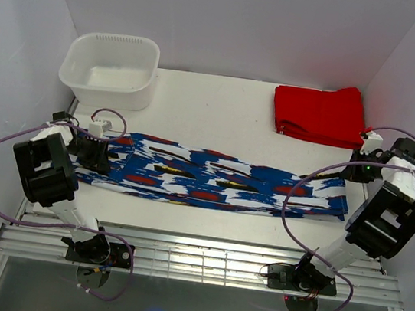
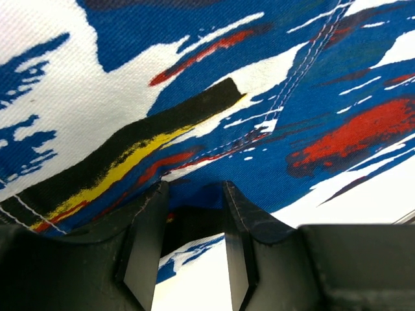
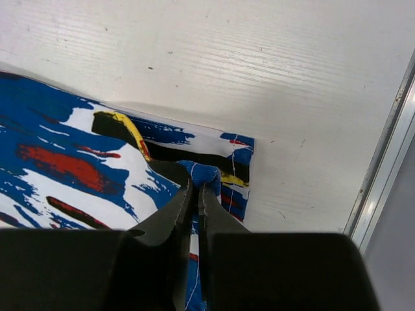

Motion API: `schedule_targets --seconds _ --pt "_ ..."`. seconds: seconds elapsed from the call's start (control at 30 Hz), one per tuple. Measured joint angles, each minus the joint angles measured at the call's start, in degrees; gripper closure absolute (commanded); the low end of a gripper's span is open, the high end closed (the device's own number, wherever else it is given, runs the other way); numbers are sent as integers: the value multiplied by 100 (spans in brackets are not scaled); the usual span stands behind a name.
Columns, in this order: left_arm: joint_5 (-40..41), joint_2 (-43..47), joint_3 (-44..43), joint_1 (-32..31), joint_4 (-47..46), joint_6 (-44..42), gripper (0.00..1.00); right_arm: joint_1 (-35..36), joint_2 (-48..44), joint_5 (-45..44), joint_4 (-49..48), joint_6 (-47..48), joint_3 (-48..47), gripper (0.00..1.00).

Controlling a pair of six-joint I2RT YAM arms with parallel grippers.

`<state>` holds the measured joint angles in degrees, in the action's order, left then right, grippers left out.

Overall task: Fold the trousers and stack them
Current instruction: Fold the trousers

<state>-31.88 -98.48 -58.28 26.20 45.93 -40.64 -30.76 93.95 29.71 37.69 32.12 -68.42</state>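
Observation:
The trousers [image 1: 220,177], in a blue, white and red print with black and yellow streaks, lie stretched out flat from left to right across the table. My left gripper [image 1: 107,155] is at their left end. In the left wrist view the print [image 2: 311,84] fills the frame, and my left gripper [image 2: 194,194] has its jaws apart, with the fabric edge at the fingertips. My right gripper [image 1: 354,178] is at the right end. In the right wrist view it [image 3: 196,184] is shut on a pinched fold of the trousers [image 3: 65,149] near their corner.
A plain red folded garment [image 1: 319,113] lies at the back right. A white plastic basin [image 1: 111,68] stands at the back left. A slatted metal rail [image 1: 193,258] runs along the near table edge. White walls enclose both sides.

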Motion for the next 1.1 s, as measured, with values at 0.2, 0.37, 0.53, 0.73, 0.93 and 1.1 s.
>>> schedule_targets --seconds 0.2,0.37,0.53,0.73,0.93,1.1 --pt "-28 17 0 0 48 44 43 68 289 -592 -221 109 142 87" --pt "-164 109 7 -4 188 -87 35 74 396 -1137 -313 195 151 18" --pt "-422 603 -103 -9 776 -603 31 87 400 -1300 -142 551 -48 10" --pt "-822 1670 -649 -142 1644 -1996 42 553 -155 -396 708 1355 -516 40" --pt "-857 2378 190 -828 2079 -3414 50 2345 -1296 767 1268 2221 -168 56" --pt "-942 2011 706 -1060 2133 -4159 51 4682 -1882 758 540 1834 857 56"
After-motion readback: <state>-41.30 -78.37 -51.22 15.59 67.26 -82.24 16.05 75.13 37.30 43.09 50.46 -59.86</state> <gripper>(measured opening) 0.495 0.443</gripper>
